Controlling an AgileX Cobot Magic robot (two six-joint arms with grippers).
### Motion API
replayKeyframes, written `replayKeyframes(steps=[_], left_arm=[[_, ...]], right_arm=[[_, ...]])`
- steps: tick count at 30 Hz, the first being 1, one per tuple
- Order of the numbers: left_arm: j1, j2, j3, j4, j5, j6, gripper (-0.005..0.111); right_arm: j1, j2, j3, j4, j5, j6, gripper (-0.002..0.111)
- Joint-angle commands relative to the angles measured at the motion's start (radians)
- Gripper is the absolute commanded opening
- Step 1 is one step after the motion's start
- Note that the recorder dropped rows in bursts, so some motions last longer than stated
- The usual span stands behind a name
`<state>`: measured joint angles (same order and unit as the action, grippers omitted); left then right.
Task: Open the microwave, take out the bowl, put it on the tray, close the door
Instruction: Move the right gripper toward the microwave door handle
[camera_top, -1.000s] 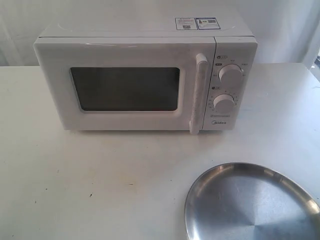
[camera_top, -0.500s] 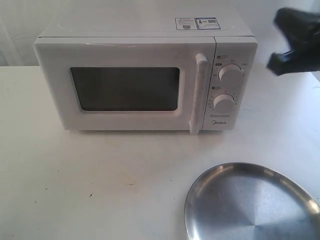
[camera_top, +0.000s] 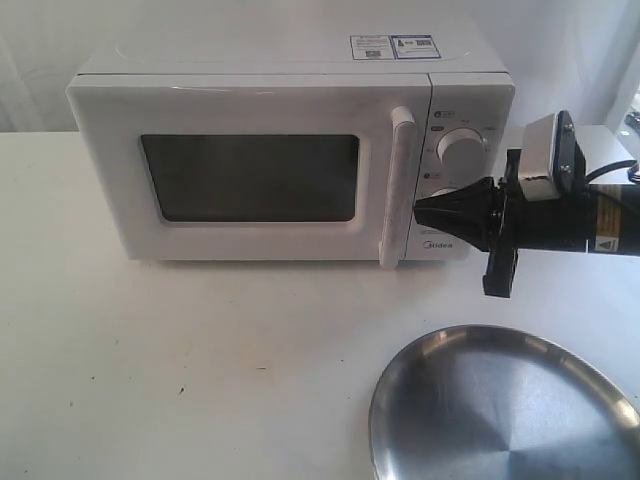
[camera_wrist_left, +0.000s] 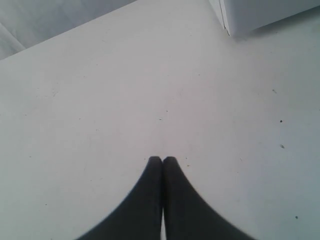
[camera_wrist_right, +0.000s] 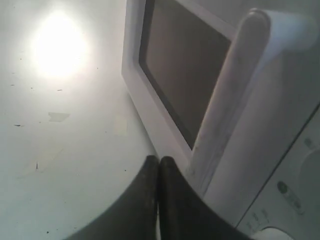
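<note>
The microwave (camera_top: 290, 70) stands at the desk's (camera_top: 200, 350) far edge, door (camera_top: 250, 178) closed, bowl hidden; the tray (camera_top: 500, 410) lies at the near right corner. The right fingers (camera_top: 432, 210), pressed together and empty, are held just beside the handle (camera_top: 397, 185); so closed, they could slide off it. The left fingers (camera_wrist_left: 150, 200), likewise closed and empty, are shown only by their wrist view.

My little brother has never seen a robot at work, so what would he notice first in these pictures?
First, the big white microwave at the back of the table, its door shut. Then the black right end effector, closed to a point, aimed from the right at the long white handle. A shiny round tray lies at the front right.
</note>
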<state>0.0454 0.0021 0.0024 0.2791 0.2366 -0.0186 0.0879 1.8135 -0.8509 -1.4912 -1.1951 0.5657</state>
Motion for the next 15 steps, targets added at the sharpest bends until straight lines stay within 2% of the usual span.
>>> replayKeyframes(steps=[1,7,10,13,15], left_arm=[[0.002,-0.002,-0.002,-0.002,0.0,-0.003,0.0],[0.002,-0.002,-0.002,-0.002,0.0,-0.003,0.0],[0.002,-0.002,-0.002,-0.002,0.0,-0.003,0.0],[0.002,-0.002,-0.002,-0.002,0.0,-0.003,0.0],[0.002,-0.002,-0.002,-0.002,0.0,-0.003,0.0]], right_arm=[[-0.008,-0.001,-0.014,0.03,-0.026,0.016,0.0],[-0.006,-0.001,-0.014,0.201,-0.026,-0.039,0.0],[0.006,-0.001,-0.014,0.222,-0.015,-0.023,0.001],[0.022,0.019,-0.014,0.244,0.1,-0.054,0.007],[0.028,0.047,-0.014,0.253,0.108,-0.083,0.016]])
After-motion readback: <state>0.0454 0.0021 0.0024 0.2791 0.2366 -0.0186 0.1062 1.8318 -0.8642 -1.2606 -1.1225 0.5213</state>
